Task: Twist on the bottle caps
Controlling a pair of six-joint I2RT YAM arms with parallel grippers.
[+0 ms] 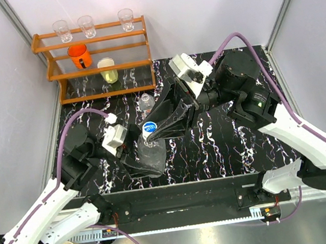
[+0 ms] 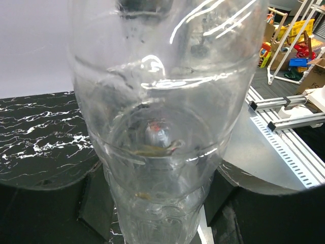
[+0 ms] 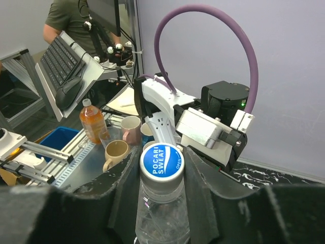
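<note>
Right gripper (image 1: 152,133), reaching in from 2 o'clock, is closed on the bottle cap (image 3: 161,161), with one finger at each side of its rim. The blue printed top faces up, and the cap sits level on the neck of the held bottle (image 2: 162,127).

Left gripper (image 1: 144,164), entering from 8 o'clock, clamps the lower body of this bottle and holds it upright near the middle of the tabletop (image 1: 227,149). A low grip leaves the neck free for the other arm. It probably also stops the clear body from turning with the cap, so that a twist would act on the threads alone.

How far the cap is threaded cannot be told; the twist appears to be the step in hand.

At 12 o'clock from the held bottle a second bottle (image 1: 146,103) stands free on the tabletop, apart from both arms; its neck is too small to tell whether it is capped. The shelf (image 1: 107,25) at 11 o'clock plays no part.
</note>
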